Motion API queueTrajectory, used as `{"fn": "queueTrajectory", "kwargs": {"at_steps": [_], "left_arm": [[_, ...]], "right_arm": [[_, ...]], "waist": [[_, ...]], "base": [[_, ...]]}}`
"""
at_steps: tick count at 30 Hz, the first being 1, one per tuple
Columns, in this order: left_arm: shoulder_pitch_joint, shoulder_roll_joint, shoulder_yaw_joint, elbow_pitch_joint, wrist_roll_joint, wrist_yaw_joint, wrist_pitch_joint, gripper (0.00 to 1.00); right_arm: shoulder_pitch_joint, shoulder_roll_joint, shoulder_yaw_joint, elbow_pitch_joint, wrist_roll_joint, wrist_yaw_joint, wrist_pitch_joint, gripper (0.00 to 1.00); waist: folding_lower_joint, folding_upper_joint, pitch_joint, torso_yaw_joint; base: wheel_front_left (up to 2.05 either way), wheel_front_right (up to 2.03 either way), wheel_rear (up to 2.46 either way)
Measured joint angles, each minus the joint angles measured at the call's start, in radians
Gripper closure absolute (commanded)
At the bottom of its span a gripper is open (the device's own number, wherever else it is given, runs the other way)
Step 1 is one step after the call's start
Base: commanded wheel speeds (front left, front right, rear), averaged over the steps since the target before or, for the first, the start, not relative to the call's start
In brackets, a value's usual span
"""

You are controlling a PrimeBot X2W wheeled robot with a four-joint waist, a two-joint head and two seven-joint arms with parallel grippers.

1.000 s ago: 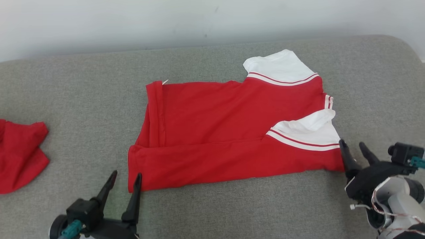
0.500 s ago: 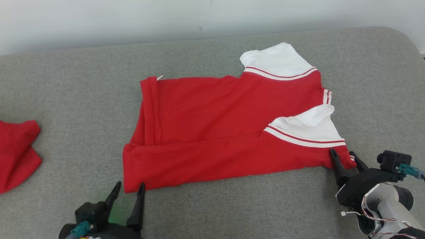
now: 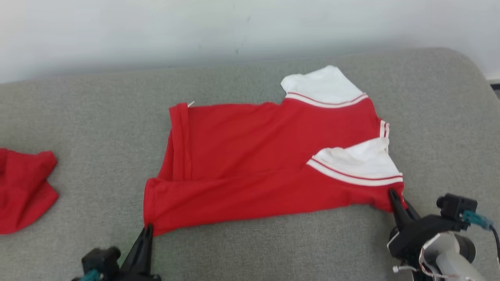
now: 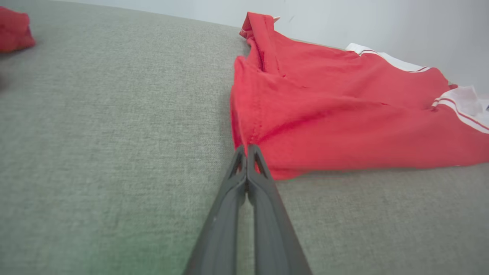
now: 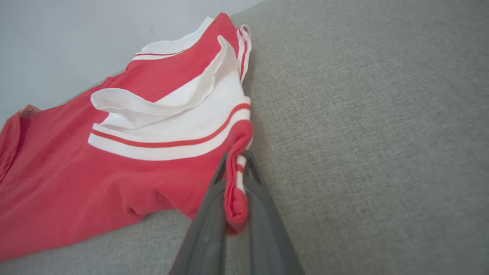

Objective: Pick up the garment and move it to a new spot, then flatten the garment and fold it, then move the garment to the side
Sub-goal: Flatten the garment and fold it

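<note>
The left end effector (image 4: 246,148) is being held shut; the right end effector (image 5: 238,156) is being held clamped on the garment (image 5: 153,179).

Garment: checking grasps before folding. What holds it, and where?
The right gripper pinches the garment by its near right corner. The left gripper is shut at the near left corner; a hold cannot be told.

Two garments: one red-and-white shirt (image 3: 250,156), one red cloth (image 3: 23,187) at left. Two grippers: left gripper (image 3: 148,229), right gripper (image 3: 396,197). One grey cushion (image 3: 273,249).
</note>
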Motion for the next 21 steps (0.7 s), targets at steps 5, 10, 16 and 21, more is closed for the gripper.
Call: {"fn": "queueTrajectory", "kwargs": {"at_steps": [5, 10, 16, 21], "left_arm": [[0.097, -0.005, 0.045, -0.055, 0.016, 0.0, 0.0, 1.0], [0.194, -0.028, 0.062, -0.106, 0.043, 0.009, 0.0, 1.0], [0.252, -0.048, 0.064, -0.129, 0.053, 0.012, 0.0, 1.0], [0.254, -0.056, 0.082, -0.162, 0.086, 0.019, 0.0, 0.0]], "right_arm": [[0.109, -0.007, -0.015, -0.1, 0.016, 0.0, -0.001, 1.0], [0.262, -0.013, -0.086, -0.205, 0.019, 0.0, 0.033, 1.0], [0.397, 0.019, -0.182, -0.341, -0.014, 0.0, 0.118, 1.0], [0.432, 0.054, -0.228, -0.419, -0.106, 0.0, 0.146, 0.0]], "waist": [[-0.0001, -0.0001, -0.041, 0.005], [-0.0001, -0.0002, -0.072, 0.011], [-0.0001, -0.0001, -0.079, 0.017], [-0.0001, -0.0001, -0.085, 0.013]], "base": [[0.0, 0.0, 0.0], [0.0, 0.0, 0.0], [0.0, 0.0, 0.0], [0.0, 0.0, 0.0]]}}
